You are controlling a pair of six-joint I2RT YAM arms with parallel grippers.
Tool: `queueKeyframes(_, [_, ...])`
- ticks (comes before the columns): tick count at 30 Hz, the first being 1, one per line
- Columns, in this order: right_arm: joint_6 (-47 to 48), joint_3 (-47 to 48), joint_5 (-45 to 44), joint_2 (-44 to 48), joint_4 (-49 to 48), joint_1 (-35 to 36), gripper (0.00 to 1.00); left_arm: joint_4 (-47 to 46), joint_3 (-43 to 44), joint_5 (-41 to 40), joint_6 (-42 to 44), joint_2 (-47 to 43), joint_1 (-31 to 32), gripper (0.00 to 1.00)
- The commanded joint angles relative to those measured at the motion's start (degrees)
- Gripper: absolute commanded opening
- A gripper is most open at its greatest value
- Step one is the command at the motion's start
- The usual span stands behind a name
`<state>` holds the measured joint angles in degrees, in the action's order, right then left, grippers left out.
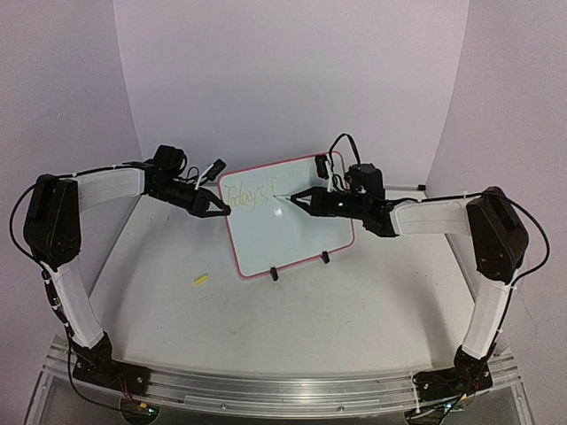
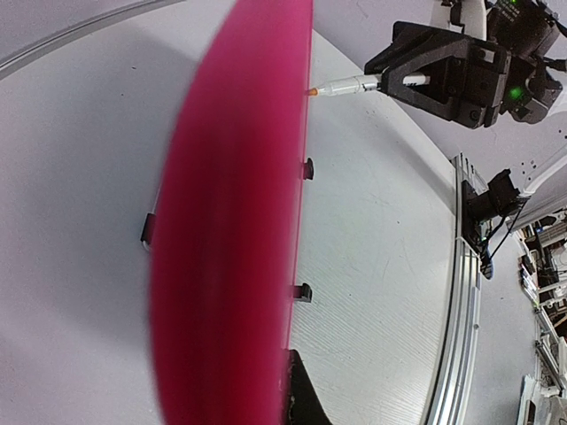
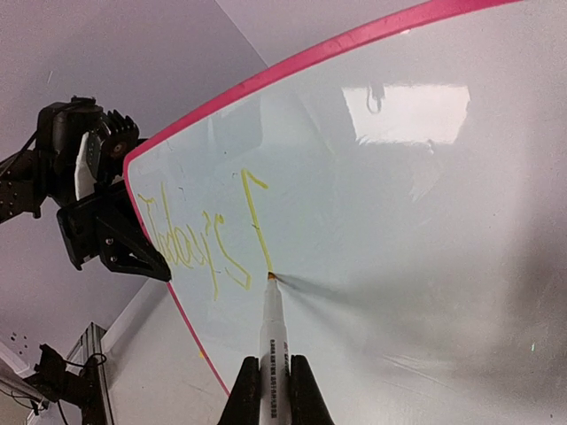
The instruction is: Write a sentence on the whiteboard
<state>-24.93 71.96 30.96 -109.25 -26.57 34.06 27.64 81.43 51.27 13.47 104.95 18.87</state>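
Red-framed whiteboard (image 1: 292,232): propped upright at centre of table (image 1: 354,301). Yellow sentence (image 3: 190,239): "Today's" plus one stroke. Marker (image 3: 272,323): tip on board, clamped in right gripper (image 3: 270,394), entering from 3 o'clock. Left gripper (image 1: 221,211): pinching frame at 9 o'clock. Small yellow piece (image 1: 201,281): 8 o'clock.

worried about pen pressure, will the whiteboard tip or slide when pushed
Probably tips easily: the whiteboard stands tilted on two small clip feet. It looks thin and light, so the marker could shove it back. The left gripper at its edge likely steadies it.
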Motion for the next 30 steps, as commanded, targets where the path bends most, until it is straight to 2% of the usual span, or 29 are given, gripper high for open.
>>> queueKeyframes(1, [0.0,-1.1,-1.6,1.4,0.0,-0.1,0.0,3.2,1.0,-2.7,2.8,-0.4,2.0,0.0])
queueKeyframes(9, [-1.2,0.6,0.2,1.0,-1.6,0.6,0.0,3.3,1.1,-2.7,2.9,-0.5,2.0,0.0])
queueKeyframes(19, [-4.6,-2.2,0.6,5.2,-9.1,0.6,0.0,3.2,1.0,-2.7,2.8,-1.0,2.1,0.0])
queueKeyframes(30, [-4.6,-0.4,-0.1,2.3,-8.0,0.9,0.0,3.2,1.0,-2.7,2.8,-1.4,2.0,0.0])
